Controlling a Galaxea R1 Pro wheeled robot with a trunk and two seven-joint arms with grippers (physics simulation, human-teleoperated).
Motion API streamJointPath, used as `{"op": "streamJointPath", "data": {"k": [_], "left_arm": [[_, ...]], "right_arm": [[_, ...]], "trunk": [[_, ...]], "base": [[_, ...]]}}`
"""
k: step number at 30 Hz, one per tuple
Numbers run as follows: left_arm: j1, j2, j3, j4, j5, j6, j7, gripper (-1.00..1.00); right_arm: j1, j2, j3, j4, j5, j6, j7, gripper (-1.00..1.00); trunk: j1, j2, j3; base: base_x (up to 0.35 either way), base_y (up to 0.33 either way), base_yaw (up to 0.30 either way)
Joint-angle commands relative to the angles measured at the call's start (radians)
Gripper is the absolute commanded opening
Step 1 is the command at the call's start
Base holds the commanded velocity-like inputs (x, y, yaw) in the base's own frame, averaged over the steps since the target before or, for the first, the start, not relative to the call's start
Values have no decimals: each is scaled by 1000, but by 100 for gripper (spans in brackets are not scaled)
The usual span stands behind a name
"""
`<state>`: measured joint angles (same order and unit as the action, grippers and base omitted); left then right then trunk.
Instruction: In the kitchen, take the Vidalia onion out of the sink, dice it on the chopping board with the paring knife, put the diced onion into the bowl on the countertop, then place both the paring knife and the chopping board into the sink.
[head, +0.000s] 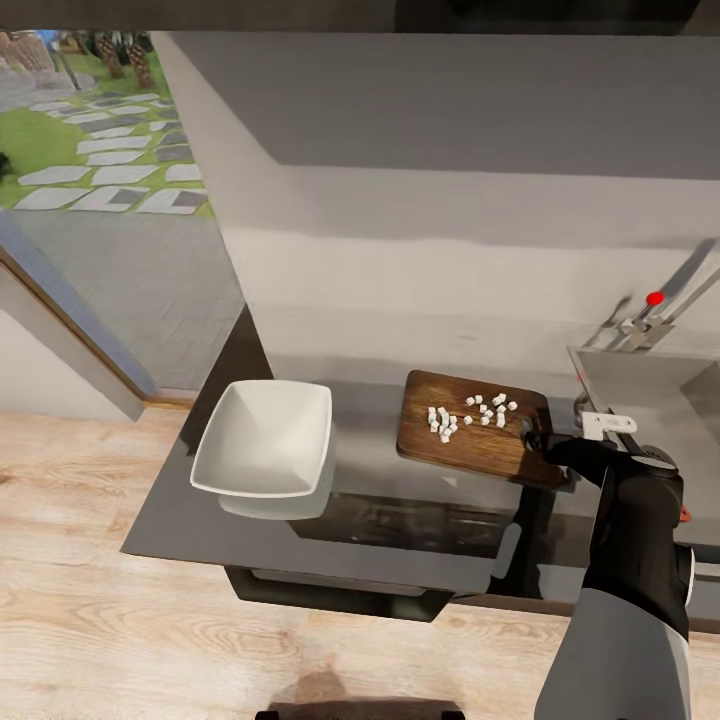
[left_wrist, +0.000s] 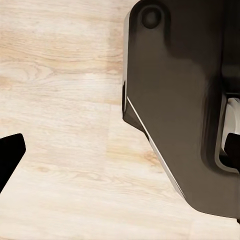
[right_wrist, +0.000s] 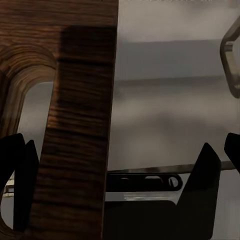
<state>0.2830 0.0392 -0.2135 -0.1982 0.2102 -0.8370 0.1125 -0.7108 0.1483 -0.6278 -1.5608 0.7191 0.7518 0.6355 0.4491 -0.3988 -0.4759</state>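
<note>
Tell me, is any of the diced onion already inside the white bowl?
No: in the head view the bowl is empty, and the diced onion lies in small white bits on the chopping board.

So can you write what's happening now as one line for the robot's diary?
stage: board grasp | right gripper: open at chopping board handle end | diced onion: on board | bowl: empty | left gripper: over floor

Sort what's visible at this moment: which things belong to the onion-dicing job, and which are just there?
Part of the job:
- chopping board, right gripper at its handle end
- diced onion lying on the board
- bowl, with nothing in it
- sink with its tap
- countertop

Just there:
- wooden floor
- garden path beyond the window
</note>
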Motion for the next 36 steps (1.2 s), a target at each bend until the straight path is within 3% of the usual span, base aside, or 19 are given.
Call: {"op": "streamJointPath", "data": {"k": [1, 4, 5, 20, 36], "left_arm": [[1, 1, -8, -3, 3, -1, 9, 100], [1, 1, -8, -3, 3, -1, 9, 100], [1, 1, -8, -3, 3, -1, 9, 100], [1, 1, -9, -3, 3, -1, 9, 100], [1, 1, -9, -3, 3, -1, 9, 100]], "right_arm": [[-1, 1, -3, 5, 49, -5, 15, 100], [-1, 1, -3, 5, 49, -5, 14, 100], [-1, 2, -3, 5, 49, -5, 14, -100], [-1, 1, -3, 5, 49, -3, 13, -100], [-1, 1, -3, 5, 49, -3, 15, -100]], "trunk": [[1, -1, -2], [1, -1, -2], [1, -1, -2], [1, -1, -1], [1, -1, 23]], "base": [[0, 0, 0], [0, 0, 0], [0, 0, 0], [0, 0, 0], [0, 0, 0]]}}
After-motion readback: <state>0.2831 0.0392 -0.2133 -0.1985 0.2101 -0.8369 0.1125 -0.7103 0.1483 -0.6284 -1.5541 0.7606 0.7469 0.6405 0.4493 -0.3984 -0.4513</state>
